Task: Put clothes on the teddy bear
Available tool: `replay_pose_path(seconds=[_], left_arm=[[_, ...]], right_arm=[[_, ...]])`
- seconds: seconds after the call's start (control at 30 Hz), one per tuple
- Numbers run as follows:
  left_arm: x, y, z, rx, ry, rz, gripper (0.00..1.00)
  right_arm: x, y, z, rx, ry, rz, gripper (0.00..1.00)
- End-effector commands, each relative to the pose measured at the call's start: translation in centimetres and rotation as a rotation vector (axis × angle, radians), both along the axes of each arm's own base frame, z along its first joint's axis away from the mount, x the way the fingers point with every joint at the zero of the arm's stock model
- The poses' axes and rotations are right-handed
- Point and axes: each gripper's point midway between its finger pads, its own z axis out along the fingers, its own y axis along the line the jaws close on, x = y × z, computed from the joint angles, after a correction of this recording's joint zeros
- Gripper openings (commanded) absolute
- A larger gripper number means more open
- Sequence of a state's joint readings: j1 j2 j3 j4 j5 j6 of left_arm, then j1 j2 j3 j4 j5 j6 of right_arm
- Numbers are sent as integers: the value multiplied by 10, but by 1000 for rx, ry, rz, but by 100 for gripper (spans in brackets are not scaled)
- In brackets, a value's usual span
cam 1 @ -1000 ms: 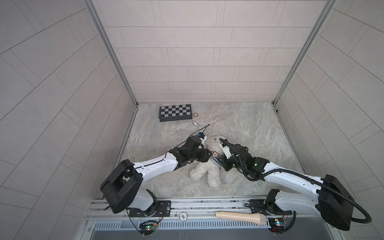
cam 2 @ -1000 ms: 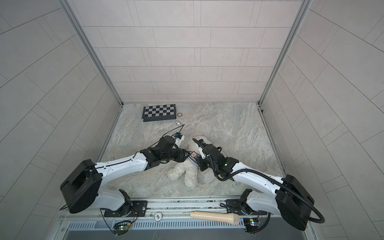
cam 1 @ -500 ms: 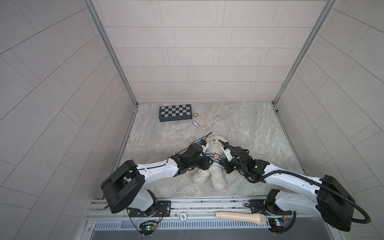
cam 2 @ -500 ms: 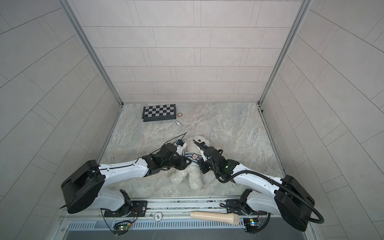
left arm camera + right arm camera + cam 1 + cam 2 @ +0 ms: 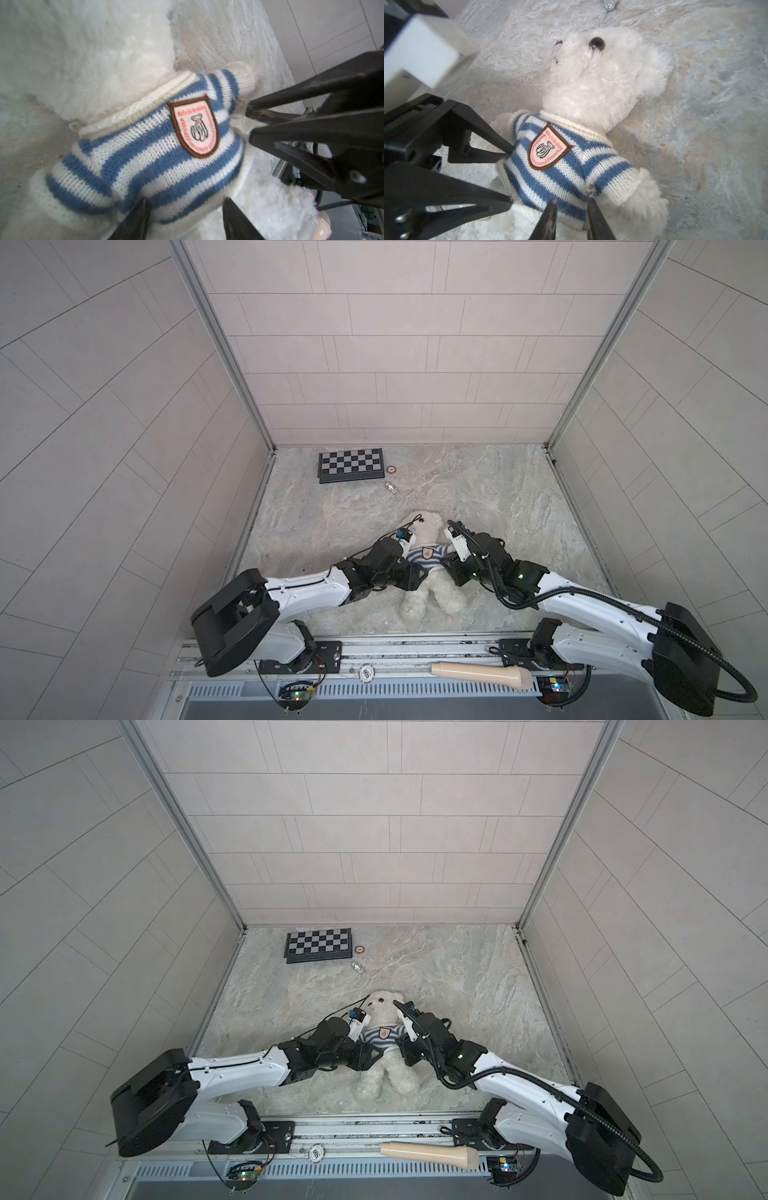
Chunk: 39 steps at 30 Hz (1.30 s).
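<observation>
Top views both show the teddy bear (image 5: 430, 593) (image 5: 384, 1065) lying on its back near the front middle of the marbled tabletop (image 5: 498, 497). It is well apart from the chessboard (image 5: 351, 464) at the back left. Its long axis runs front to back: the head points toward the back wall and the two splayed legs toward the rail that carries the arms. The face is turned upward.

The bear is fluffy and white, with a round head and stubby limbs. One dark glossy eye (image 5: 597, 42) shows in the right wrist view. It wears a blue-and-white striped knit sweater (image 5: 560, 172) with a cream ribbed collar. On the chest is a shield-shaped badge (image 5: 548, 148), brown-edged and pink, with a small bear drawing and red lettering. Both arms are through the sleeves, and white paws stick out of the cuffs. Bare belly fur shows below the hem in both top views.

The left gripper (image 5: 509, 177) is at the bear's side with its jaws spread wide. Its fingertips (image 5: 506, 152) touch the sweater's flank without pinching it. The right gripper (image 5: 571, 200) is at the opposite flank, under the sleeve, with its jaws nearly together but not nipping the knit between them.
</observation>
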State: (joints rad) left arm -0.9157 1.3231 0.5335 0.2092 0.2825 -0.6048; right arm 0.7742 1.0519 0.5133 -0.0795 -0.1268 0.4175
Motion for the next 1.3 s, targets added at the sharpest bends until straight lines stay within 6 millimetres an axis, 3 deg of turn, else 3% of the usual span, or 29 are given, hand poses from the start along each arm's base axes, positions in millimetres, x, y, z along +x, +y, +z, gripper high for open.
replay_pose_path(seconds=[0.0,0.13,0.3,0.5,0.77,1.27], left_arm=[[-10,0,18,-49,-7,-40,60],[-6,10,32,-105,1,-14,60],[14,44,37,-101,-6,106,59],[32,76,18,-38,27,236,61],[37,66,-2,-54,75,236,59],[43,38,-1,-142,95,178,43]], right_arm=[[-6,-4,-10,0,25,-12,27],[-7,-6,-16,-11,29,-13,26],[-7,-8,-18,-17,24,-17,26],[-9,-10,-22,-20,29,-20,26],[-10,-12,-25,-19,30,-27,26],[-10,-14,-29,-26,28,-31,25]])
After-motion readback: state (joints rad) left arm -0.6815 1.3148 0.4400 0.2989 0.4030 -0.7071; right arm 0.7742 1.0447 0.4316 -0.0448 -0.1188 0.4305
